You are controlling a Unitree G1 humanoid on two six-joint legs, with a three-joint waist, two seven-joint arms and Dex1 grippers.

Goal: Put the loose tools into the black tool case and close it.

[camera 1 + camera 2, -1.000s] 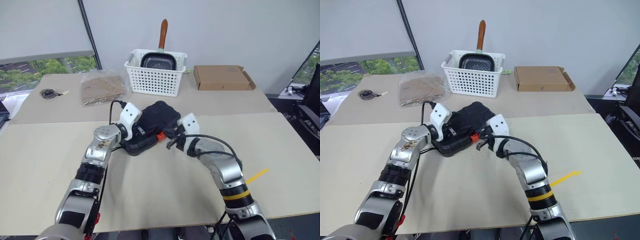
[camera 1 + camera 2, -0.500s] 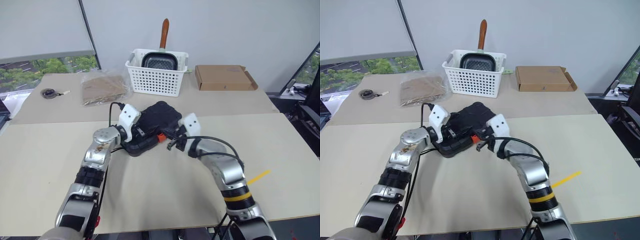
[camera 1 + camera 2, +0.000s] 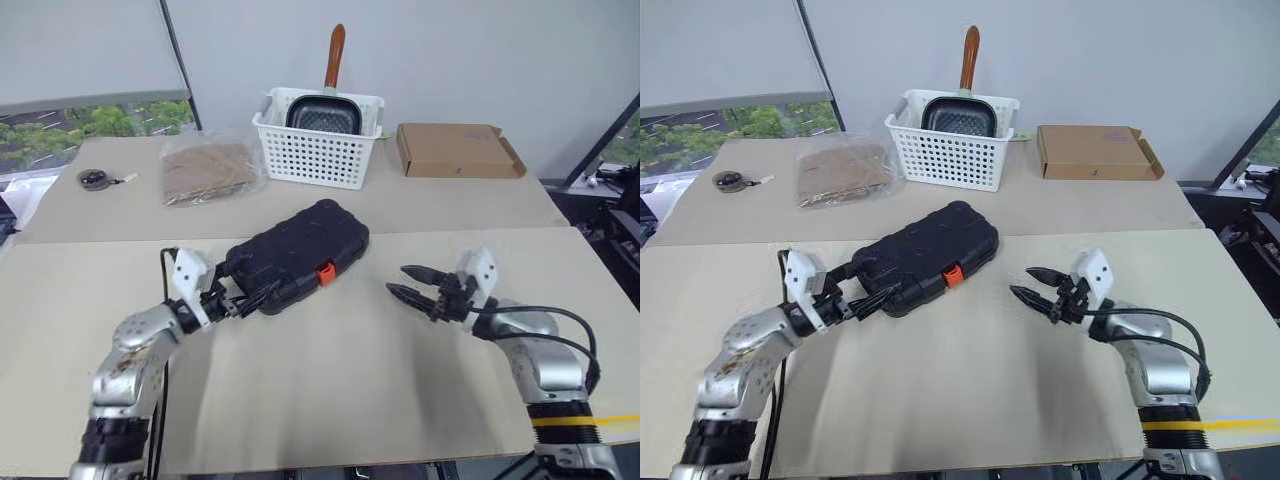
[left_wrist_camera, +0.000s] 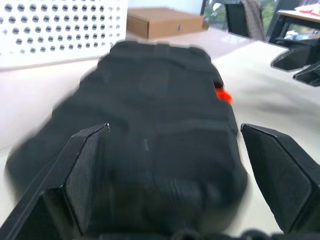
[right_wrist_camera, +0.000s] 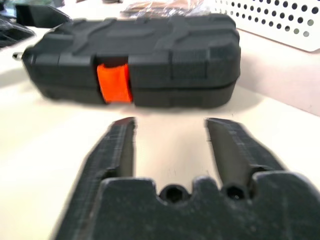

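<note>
The black tool case (image 3: pixel 297 252) lies closed on the table, its orange latch (image 3: pixel 324 273) on the side facing my right arm. My left gripper (image 3: pixel 252 296) is open at the case's near left end. In the left wrist view its fingers (image 4: pixel 82 167) stand wide on either side of that end; I cannot tell if they touch it. My right gripper (image 3: pixel 404 281) is open, empty and a short way to the right of the latch, pointing at it. In the right wrist view its fingers (image 5: pixel 118 145) stay short of the case (image 5: pixel 150 52). The loose tools are out of view.
At the back stands a white slotted basket (image 3: pixel 318 150) with a pan in it. A cardboard box (image 3: pixel 458 150) lies to its right and a clear bag of brown material (image 3: pixel 207 170) to its left. A small round object (image 3: pixel 94 178) lies far left.
Both hands have moved, the left back and outward, the right out to the right. The right gripper has gone from shut to open. The camera view has shifted a little.
</note>
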